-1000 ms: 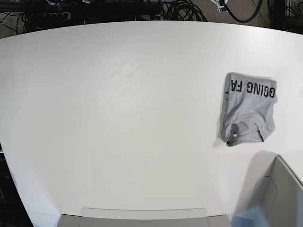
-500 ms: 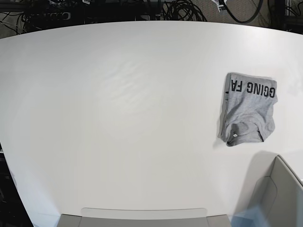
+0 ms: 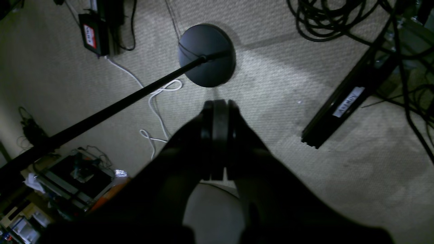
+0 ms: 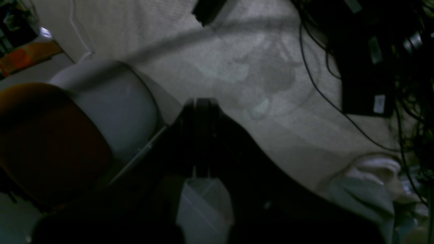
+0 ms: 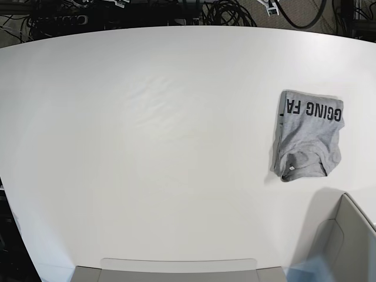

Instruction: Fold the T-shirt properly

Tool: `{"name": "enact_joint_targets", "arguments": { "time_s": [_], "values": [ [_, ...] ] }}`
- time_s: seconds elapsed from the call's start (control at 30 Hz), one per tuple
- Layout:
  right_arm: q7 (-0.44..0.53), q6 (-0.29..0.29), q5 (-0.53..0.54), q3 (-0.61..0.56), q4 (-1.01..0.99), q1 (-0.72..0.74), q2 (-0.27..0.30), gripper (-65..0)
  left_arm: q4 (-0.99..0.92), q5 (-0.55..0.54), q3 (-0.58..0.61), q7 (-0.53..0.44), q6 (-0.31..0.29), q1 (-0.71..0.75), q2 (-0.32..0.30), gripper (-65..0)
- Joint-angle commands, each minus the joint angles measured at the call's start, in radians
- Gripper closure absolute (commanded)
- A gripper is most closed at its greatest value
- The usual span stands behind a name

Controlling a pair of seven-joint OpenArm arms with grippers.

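Note:
The heather-grey T-shirt (image 5: pixel 308 136) lies folded into a small rectangle at the right side of the white table (image 5: pixel 147 147), black lettering showing along its far edge and the collar at its near edge. Parts of both grippers show at the top edge of the base view. In the left wrist view my left gripper (image 3: pixel 217 140) is shut and empty, hanging over carpeted floor. In the right wrist view my right gripper (image 4: pixel 200 135) is shut and empty, also over the floor. The T-shirt is out of both wrist views.
A grey box edge (image 5: pixel 346 241) stands at the table's near right corner. Cables (image 5: pixel 229 12) lie beyond the far edge. A black stand base (image 3: pixel 206 56) and a black rail (image 3: pixel 342 108) lie on the carpet. A white and orange chair (image 4: pixel 67 122) is beside the right arm.

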Motion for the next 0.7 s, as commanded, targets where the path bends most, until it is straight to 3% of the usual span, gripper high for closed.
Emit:
{"name": "enact_joint_targets", "arguments": {
  "time_s": [0.0, 0.23, 0.43, 0.67],
  "values": [
    [0.002, 0.015, 0.002, 0.0, 0.002, -0.004, -0.002, 0.0, 0.002, 0.006, -0.001, -0.007, 0.01, 0.008, -0.005, 0.0],
    [0.002, 0.015, -0.01, -0.003, 0.002, -0.013, -0.068, 0.0, 0.002, 0.008, 0.0, -0.007, 0.01, -0.049, 0.015, 0.0],
    [0.002, 0.015, -0.06, 0.002, 0.002, 0.01, -0.078, 0.0, 0.002, 0.0, -0.007, -0.013, 0.008, -0.095, 0.015, 0.0],
    [0.002, 0.015, -0.061, 0.002, 0.002, 0.011, -0.097, 0.0, 0.001, 0.004, -0.001, -0.176, 0.008, -0.11, 0.066, 0.0]
  ]
}}
